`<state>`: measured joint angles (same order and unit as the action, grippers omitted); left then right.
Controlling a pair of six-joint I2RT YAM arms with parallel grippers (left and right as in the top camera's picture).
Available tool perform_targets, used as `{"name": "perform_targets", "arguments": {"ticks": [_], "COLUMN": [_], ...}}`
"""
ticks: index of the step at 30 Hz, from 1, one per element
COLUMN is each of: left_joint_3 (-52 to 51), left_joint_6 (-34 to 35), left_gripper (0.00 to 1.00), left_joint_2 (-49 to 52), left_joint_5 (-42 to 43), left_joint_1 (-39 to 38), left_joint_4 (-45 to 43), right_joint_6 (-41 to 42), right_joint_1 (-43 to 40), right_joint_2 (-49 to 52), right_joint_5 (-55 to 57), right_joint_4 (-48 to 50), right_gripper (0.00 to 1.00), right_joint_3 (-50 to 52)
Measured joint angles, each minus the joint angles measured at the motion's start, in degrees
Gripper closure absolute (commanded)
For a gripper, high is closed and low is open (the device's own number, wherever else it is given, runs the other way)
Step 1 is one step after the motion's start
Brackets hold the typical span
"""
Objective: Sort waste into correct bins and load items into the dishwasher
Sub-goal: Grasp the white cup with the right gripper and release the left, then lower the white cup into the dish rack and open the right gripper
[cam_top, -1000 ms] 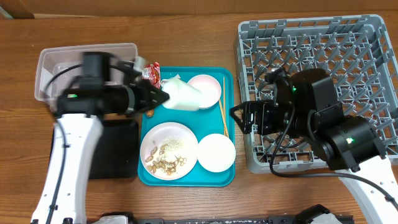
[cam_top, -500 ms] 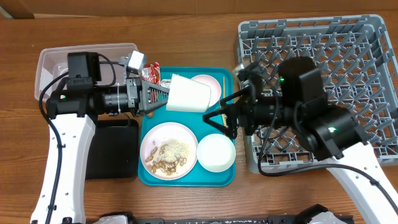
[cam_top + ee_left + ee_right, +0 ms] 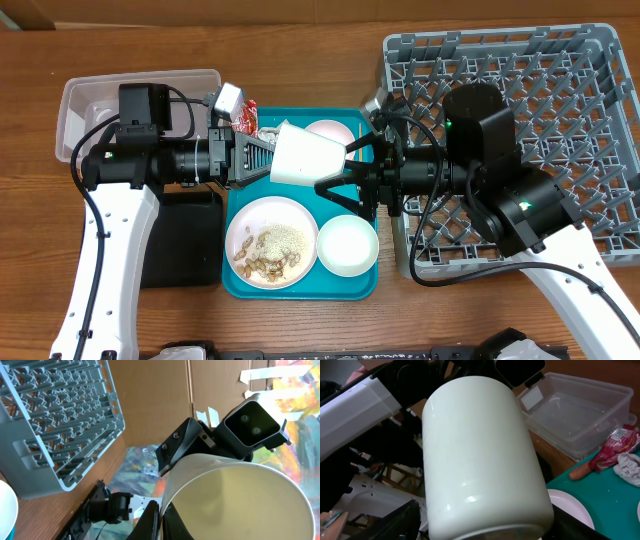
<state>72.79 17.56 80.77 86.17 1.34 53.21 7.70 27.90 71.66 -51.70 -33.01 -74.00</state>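
Overhead, cup: your left pincer [image 3: 262, 155] is clamped on the rim of the small white cup [image 3: 300, 155], which hangs on its side above the teal tray [image 3: 300, 292]. The right pincer [image 3: 338, 172] stands open, one finger on either side of the cup.
Overhead, dishes: the dish rack [image 3: 580, 90] shows nothing loaded where you can see it. The plate [image 3: 268, 245] with its crumbs, the white bowl [image 3: 347, 245] and the pink bowl [image 3: 330, 132] sit on the tray.
Overhead, waste: the red wrapper [image 3: 243, 118] lies at the tray's far left corner. The clear tub [image 3: 90, 100] and the black tray [image 3: 190, 240] show nothing sorted (the arm hides part of the tub).
Left wrist, grip: a finger [image 3: 155, 520] pinches the cup's wall at the mouth, with the rack beyond.
Right wrist, waste: the cup fills the view and you cannot tell whether the pads touch it. The sausage stick [image 3: 580, 472] and the paper wad [image 3: 630, 467] lie by the wrapper.
Progress: early, by my reading. This looks like a handover of the first dish, with all the waste and the other dishes left to do.
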Motion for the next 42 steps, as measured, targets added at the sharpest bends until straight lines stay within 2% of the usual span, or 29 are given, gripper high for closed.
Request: {"name": "perform_targets", "arguments": {"ticks": [1,5,8,10,16,17,20,21,25,32,38,42], "left_joint_3": [0.0,0.0,0.02,0.0,0.02,0.02,0.07,0.07,0.07,0.07,0.07,0.07], "left_joint_6": [0.0,-0.02,-0.02,-0.02,-0.02,-0.02,-0.48,-0.44,-0.44,-0.42,-0.46,-0.44], "left_gripper": [0.96,0.96,0.96,0.96,0.95,0.83,0.23,0.0,0.0,0.0,0.0,0.0], "left_joint_2": [0.0,0.0,0.0,0.0,0.0,0.0,0.0,0.0,0.0,0.02,0.02,0.02], "left_joint_5": [0.15,0.5,0.68,0.85,1.07,1.07,-0.11,-0.68,-3.43,-10.1,-16.74,-19.43], "left_joint_1": [0.0,-0.2,-0.24,-0.24,-0.39,-0.55,-0.72,-0.9,-1.01,-1.01,-1.01,-1.01], "left_joint_4": [0.0,0.0,0.0,0.0,0.0,0.0,0.0,-0.02,0.02,0.0,0.83,1.05], "right_joint_6": [0.0,0.07,0.0,-0.02,0.17,0.17,0.17,0.13,0.07,-0.09,2.19,3.63], "right_joint_1": [0.09,0.52,0.61,0.61,0.59,0.59,0.76,0.96,1.05,-1.55,-9.75,-17.99], "right_joint_2": [0.0,0.04,0.13,0.15,0.24,0.24,0.26,0.22,0.11,-3.41,-10.12,-11.78], "right_joint_5": [-0.02,-0.37,-0.39,-0.35,0.0,0.04,-0.66,-0.9,0.61,12.59,25.4,30.6], "right_joint_4": [0.35,1.95,2.21,2.25,2.38,2.43,3.3,3.67,2.16,-9.81,-23.3,-31.5], "right_gripper": [0.19,0.18,0.22,0.28,0.32,0.32,0.33,0.33,0.33,0.37,0.37,0.37], "right_joint_3": [0.0,0.0,0.0,0.0,0.0,0.0,0.0,0.0,0.0,-0.02,-0.04,-0.04]}}
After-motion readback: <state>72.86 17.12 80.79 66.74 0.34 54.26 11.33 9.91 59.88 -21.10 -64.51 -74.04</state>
